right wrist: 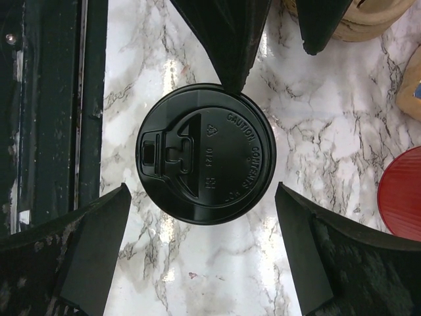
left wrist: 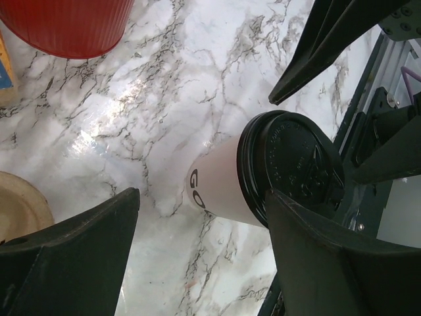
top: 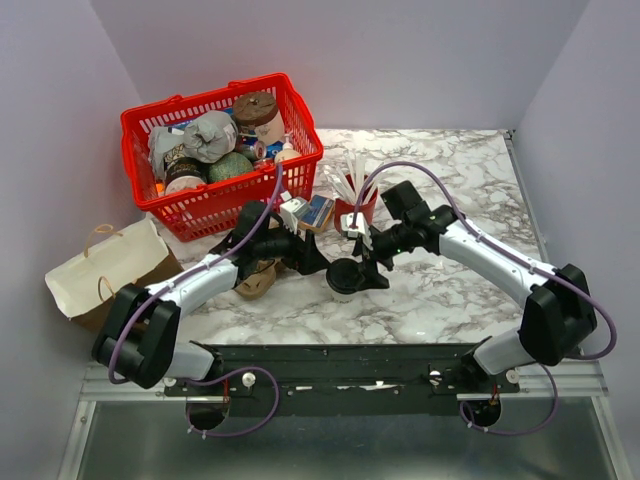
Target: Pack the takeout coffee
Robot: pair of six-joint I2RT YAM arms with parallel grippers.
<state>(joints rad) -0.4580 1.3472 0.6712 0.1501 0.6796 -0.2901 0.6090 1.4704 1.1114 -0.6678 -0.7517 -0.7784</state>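
Note:
The takeout coffee (top: 345, 275) stands upright on the marble table, a cream-white cup with a black lid. My left gripper (top: 318, 258) is open just left of it. In the left wrist view the cup (left wrist: 220, 187) sits between and just beyond the open fingers (left wrist: 72, 257), and the right finger overlaps the lid's edge. My right gripper (top: 372, 268) is open just right of the cup. The right wrist view looks straight down on the lid (right wrist: 205, 153), which lies just ahead of the open gripper (right wrist: 202, 187). Neither gripper holds anything.
A red basket (top: 230, 205) full of groceries stands at the back left. A paper bag (top: 105, 270) lies at the left edge. A red cup with white cutlery (top: 352, 205) and a small box (top: 315, 212) stand behind the coffee. A tan round object (top: 255, 280) lies under the left arm.

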